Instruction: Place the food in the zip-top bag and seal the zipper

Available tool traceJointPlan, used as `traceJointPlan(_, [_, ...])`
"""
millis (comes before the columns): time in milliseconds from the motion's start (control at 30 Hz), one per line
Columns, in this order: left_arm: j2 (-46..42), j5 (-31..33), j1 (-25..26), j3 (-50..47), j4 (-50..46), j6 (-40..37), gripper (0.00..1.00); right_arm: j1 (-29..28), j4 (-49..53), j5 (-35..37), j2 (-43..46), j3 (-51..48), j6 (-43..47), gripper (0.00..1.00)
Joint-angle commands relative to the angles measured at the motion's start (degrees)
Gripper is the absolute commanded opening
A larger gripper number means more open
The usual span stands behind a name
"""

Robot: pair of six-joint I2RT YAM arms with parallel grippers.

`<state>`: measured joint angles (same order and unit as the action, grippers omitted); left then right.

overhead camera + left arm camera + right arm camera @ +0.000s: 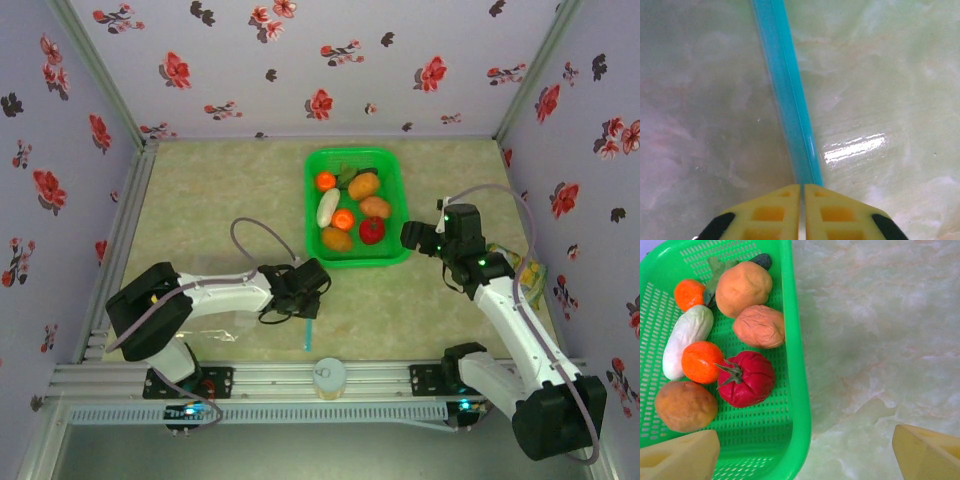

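Observation:
The food lies in a green basket (388,160): two oranges (689,292) (701,361), three brown-orange lumps (744,288) (759,326) (685,406), a red tomato (747,379) and a white elongated piece (687,337). My right gripper (805,460) hangs open over the basket's near right rim (797,365), nothing between its yellow fingers (682,457). The clear zip-top bag (215,322) lies flat by the left arm. Its light-blue zipper (790,100) runs straight away from my left gripper (802,187), which is slightly open just over the strip. The zipper (311,333) pokes out below the left gripper (300,290).
A yellow-green snack packet (530,272) lies at the right wall behind the right arm. A white round lid-like object (328,375) sits on the front rail between the arm bases. Floral walls close in three sides.

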<state>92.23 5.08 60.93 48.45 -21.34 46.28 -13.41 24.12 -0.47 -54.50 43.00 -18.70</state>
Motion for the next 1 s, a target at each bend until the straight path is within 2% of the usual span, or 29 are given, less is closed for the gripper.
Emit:
traceJointPlan(0, [-0.29,-0.8,-0.68,-1.06,0.2,-0.05,0.03,-0.32,0.27,-0.16,0.12,-0.9,-0.15,0.9])
traceJointPlan(67, [-0.26,-0.86,-0.89,-1.16,0.04,-0.06,0.03,-0.38,0.31,-0.06,0.21,-0.9,-0.2,0.9])
traceJointPlan(167, [-1.42,-0.8,-0.99,-1.11,-0.43,-0.36,0.18,-0.39,0.51,-0.06,0.29,-0.9,-0.09,0.9])
traceJointPlan(233, [-2.71,-0.86,-0.99,-1.16,-0.37,-0.39,0.24,-0.37,0.45,0.12,0.23,-0.97,0.0,0.9])
traceJointPlan(467, [-5.35,-0.76,0.54,0.87,-4.07,-0.18,0.23,-0.39,0.41,0.2,0.23,-0.98,0.07,0.91])
traceJointPlan(633, [-3.04,-0.65,2.43,2.26,-6.78,0.52,0.24,-0.39,0.25,0.2,0.23,-1.16,-0.02,0.91])
traceJointPlan(967, [0.41,-0.85,2.97,3.41,-7.32,0.41,0.25,-0.34,0.31,0.37,0.34,-1.26,0.07,0.91])
